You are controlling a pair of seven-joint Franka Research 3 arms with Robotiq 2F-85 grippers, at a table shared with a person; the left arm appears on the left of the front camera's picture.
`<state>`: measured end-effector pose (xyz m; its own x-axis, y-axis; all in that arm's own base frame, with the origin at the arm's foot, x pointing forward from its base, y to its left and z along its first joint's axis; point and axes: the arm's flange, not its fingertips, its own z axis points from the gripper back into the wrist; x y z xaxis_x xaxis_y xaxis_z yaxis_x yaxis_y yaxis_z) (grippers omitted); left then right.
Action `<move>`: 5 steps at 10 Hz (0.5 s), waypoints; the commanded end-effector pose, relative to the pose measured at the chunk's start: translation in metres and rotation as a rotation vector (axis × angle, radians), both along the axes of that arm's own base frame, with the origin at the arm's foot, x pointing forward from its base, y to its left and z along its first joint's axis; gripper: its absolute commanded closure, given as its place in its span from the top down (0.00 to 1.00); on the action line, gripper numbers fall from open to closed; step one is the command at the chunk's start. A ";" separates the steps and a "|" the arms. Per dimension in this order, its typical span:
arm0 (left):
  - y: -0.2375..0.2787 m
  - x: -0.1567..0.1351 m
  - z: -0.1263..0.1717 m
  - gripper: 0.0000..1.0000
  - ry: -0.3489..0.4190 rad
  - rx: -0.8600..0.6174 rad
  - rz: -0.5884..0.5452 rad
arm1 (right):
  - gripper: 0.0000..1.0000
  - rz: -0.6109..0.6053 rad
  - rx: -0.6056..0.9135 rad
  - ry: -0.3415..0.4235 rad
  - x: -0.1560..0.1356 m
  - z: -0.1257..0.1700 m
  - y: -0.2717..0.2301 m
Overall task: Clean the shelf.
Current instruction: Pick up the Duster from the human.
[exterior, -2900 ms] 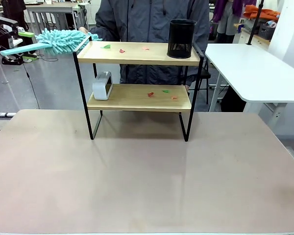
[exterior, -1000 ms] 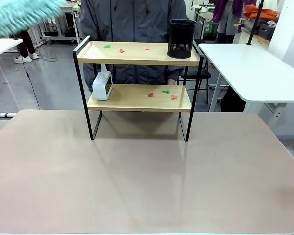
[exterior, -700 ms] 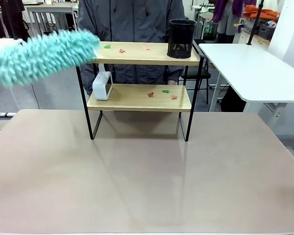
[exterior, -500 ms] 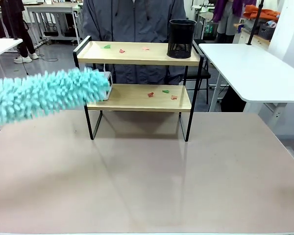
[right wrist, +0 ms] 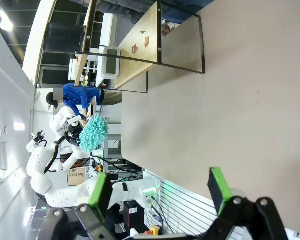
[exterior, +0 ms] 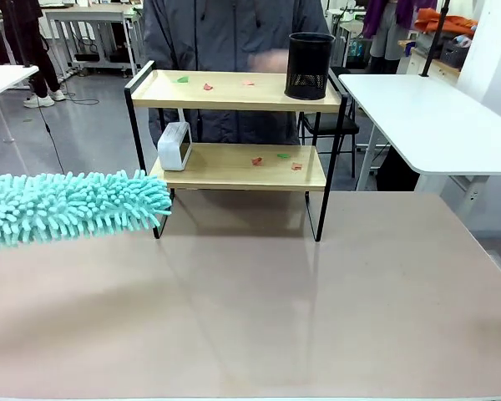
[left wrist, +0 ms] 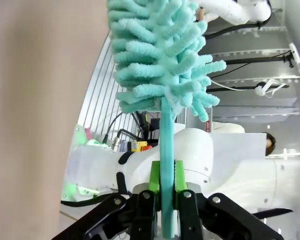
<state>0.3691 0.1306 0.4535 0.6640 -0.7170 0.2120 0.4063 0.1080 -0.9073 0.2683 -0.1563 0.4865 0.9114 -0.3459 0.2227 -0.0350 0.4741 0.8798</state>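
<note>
The shelf [exterior: 234, 93] stands at the table's far side, two wooden boards in a black frame. Small coloured paper scraps [exterior: 207, 86] lie on its top board and more scraps [exterior: 256, 160] on the lower one. A teal fluffy duster [exterior: 75, 206] hovers low over the table, just left of the shelf's left leg. In the left wrist view my left gripper [left wrist: 165, 181] is shut on the duster's handle [left wrist: 166, 145]. My right gripper [right wrist: 160, 187] is open with nothing between its fingers, far from the shelf [right wrist: 140, 45].
A black mesh cup [exterior: 310, 65] stands on the top board's right end, and a white box-like device [exterior: 174, 146] on the lower board's left end. A person stands behind the shelf, a blurred hand [exterior: 271, 58] near the cup. White side table [exterior: 434, 125] at right.
The duster has swung down from high at the upper left to low over the table beside the shelf. The person's hand has come up near the cup.
</note>
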 end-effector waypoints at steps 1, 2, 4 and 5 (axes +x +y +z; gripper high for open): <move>-0.008 -0.011 -0.002 0.00 0.004 -0.032 -0.029 | 1.00 0.005 0.015 -0.036 0.002 0.000 0.001; -0.008 -0.011 -0.002 0.00 0.004 -0.032 -0.029 | 1.00 0.005 0.015 -0.036 0.002 0.000 0.001; -0.008 -0.011 -0.002 0.00 0.004 -0.032 -0.029 | 1.00 0.005 0.015 -0.036 0.002 0.000 0.001; -0.008 -0.011 -0.002 0.00 0.004 -0.032 -0.029 | 1.00 0.005 0.015 -0.036 0.002 0.000 0.001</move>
